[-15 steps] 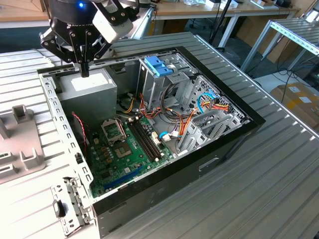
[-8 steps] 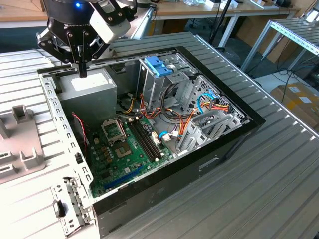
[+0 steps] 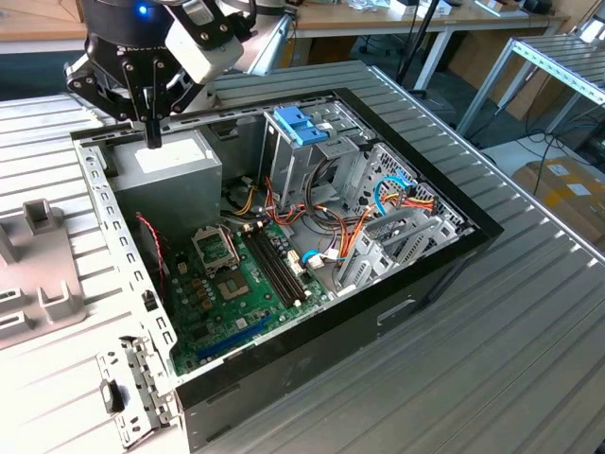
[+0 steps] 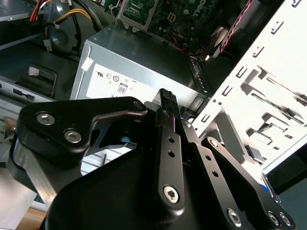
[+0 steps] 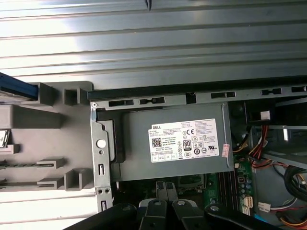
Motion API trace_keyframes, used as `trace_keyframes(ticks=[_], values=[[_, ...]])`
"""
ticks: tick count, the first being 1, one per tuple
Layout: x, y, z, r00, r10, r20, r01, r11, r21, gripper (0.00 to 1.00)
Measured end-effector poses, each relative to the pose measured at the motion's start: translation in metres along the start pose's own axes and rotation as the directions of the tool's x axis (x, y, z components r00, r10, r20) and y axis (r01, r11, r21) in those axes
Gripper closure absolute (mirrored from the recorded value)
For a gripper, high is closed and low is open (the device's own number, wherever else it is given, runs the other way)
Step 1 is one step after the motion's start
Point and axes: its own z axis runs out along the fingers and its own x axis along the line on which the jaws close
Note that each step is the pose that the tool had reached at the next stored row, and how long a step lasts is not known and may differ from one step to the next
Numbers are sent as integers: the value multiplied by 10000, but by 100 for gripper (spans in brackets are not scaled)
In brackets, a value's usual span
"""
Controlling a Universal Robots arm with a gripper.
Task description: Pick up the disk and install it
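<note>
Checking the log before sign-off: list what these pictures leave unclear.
- First wrist view: a blue-edged part on the grey fixture is cut off by the picture's edge; too little shows to say what it is.
- Second wrist view: the gripper covers part of the label on the power supply.
- Exterior view: the drive cage walls hide what sits inside it.

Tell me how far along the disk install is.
In hand: nothing. The gripper is shut and empty, above the grey power supply inside the open case. Done: I can't tell whether the drive cage is filled. Left, as far as it shows: both pickup and installing.
</note>
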Motion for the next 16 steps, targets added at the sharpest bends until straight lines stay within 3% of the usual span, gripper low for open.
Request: trace_keyframes(ticks=[16], values=[[72, -6, 0, 10000, -1, 0, 1, 10000, 0, 89]])
